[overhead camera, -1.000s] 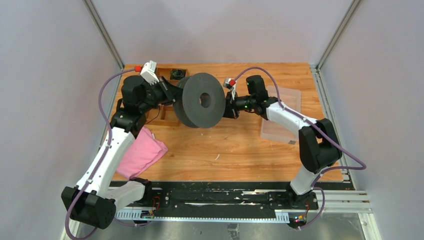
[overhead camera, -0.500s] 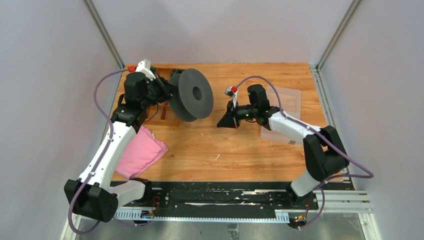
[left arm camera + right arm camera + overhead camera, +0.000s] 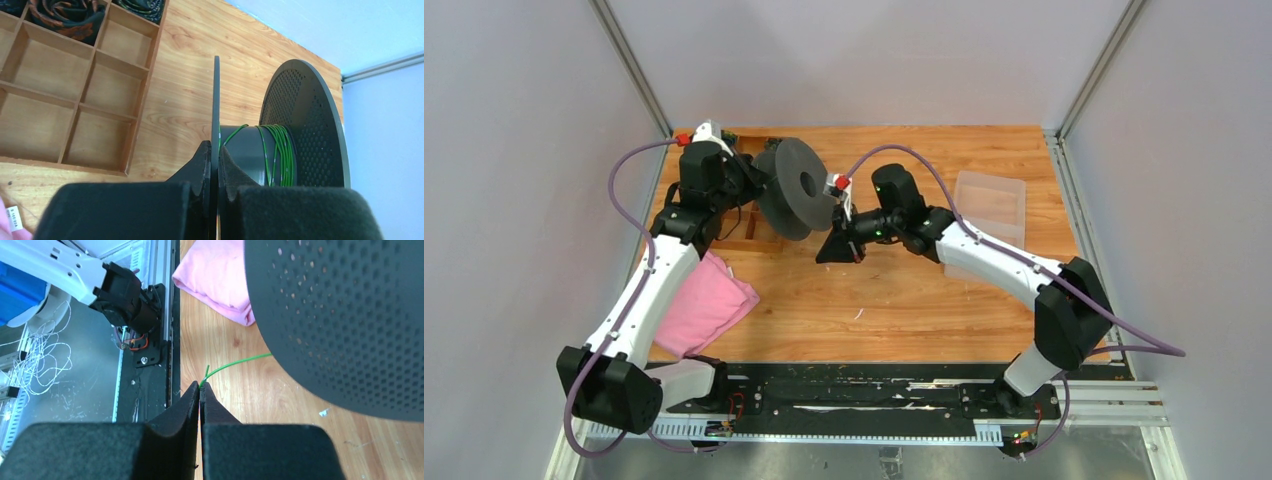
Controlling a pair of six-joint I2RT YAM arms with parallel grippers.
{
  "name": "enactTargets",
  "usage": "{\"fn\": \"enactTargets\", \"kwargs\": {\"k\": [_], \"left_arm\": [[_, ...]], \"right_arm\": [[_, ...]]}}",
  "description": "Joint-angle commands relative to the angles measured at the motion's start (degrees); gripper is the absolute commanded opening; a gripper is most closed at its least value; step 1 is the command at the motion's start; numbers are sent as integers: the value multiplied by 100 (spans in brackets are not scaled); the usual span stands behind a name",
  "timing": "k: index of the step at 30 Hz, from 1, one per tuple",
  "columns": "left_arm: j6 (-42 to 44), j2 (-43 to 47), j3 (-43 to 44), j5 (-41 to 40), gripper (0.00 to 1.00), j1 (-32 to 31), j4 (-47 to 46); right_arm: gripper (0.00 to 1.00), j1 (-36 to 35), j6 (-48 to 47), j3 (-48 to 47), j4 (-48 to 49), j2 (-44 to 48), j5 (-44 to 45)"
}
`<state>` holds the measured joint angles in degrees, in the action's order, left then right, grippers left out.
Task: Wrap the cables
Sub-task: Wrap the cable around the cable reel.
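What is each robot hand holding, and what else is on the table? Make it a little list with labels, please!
left gripper: shut on the thin rim of the black spool
right gripper: shut, pinching the loose end of the green wire
wire on spool: a few turns wound round the core
pink cloth: lying on the table, left side
wooden tray: far left, with compartments

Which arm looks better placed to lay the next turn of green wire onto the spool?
Right. The right end effector pinches the free end of the wire beside the spool, while the left end effector is clamped on the spool's rim, holding it.
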<state>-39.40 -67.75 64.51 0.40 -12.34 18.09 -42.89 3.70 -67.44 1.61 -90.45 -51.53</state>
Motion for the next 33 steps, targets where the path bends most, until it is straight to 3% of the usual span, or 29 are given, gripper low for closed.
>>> {"fn": "enactTargets", "kwargs": {"k": [1,8,18,28,33], "left_arm": [[12,64,169,-352,0,-32,-438],[40,22,-25,-504,0,-282,-500],[-467,-63,-193,-334,0,-319,-488],[284,26,-405,-608,0,-647,-882],[250,60,-512,-499,0,-691,-979]], "right_arm": [[1,-294,225,-802,-705,-231,379],[1,-467,427,-1990,-1401,-712,902],[1,-620,805,-2706,-1917,-1027,1721],[1,-625,861,-3401,-2184,-1275,1831],[1,-624,762,-3557,-2294,-1374,2092]]}}
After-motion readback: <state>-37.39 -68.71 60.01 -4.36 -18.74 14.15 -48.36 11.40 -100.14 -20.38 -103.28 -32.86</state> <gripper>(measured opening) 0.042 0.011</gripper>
